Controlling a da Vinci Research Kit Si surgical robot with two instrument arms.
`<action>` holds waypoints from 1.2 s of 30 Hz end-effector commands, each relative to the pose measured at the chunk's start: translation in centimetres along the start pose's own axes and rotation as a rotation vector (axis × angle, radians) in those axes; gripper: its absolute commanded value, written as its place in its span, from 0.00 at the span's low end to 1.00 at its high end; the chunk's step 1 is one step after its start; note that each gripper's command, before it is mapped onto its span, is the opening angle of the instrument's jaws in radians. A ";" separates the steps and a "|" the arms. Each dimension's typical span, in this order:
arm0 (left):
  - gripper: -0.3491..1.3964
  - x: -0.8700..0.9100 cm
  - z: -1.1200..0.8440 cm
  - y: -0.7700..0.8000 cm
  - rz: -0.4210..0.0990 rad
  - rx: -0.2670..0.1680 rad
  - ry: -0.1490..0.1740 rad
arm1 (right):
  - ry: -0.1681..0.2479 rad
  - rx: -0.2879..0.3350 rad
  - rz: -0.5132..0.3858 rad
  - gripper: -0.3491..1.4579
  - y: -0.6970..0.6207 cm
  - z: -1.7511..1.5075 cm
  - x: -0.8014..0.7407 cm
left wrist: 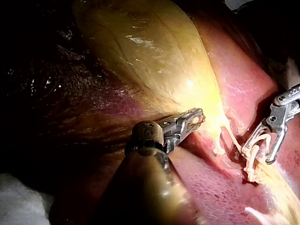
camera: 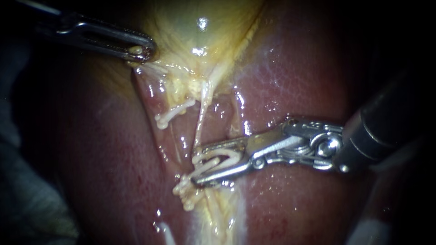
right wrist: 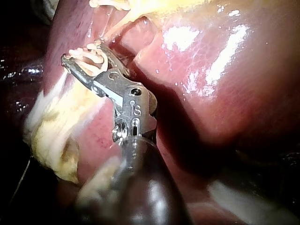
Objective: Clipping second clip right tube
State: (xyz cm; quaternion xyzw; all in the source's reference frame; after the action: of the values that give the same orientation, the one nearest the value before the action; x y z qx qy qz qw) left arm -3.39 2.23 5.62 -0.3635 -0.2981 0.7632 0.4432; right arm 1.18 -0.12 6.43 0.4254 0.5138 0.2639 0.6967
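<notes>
Right instrument (camera: 199,164), jaws gripping a spread clip (camera: 213,159), is straddling the right tube (camera: 200,122) crosswise; left instrument (camera: 138,51), its jaws closed, is gripping the gallbladder (camera: 195,27).

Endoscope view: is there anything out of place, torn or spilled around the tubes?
Nothing stands out. The right instrument holds a white clip across the right tube, just above the lower clip already on it. The left instrument grips the gallbladder. No tear or leak shows.

Open white clip (camera: 217,159) at the right tube (camera: 200,119)
The tube is thin and pale; the clip's legs stand apart, just above another clip (camera: 183,194)
</notes>
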 end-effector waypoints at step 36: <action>0.00 0.00 0.00 0.00 0.000 0.000 0.000 | -0.053 -0.038 0.044 0.44 0.34 -0.51 -0.10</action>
State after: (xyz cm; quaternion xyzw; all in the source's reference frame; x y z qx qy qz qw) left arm -3.39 2.24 5.62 -0.3635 -0.2980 0.7633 0.4431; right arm 0.71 0.12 6.74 0.4299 0.4796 0.2795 0.7121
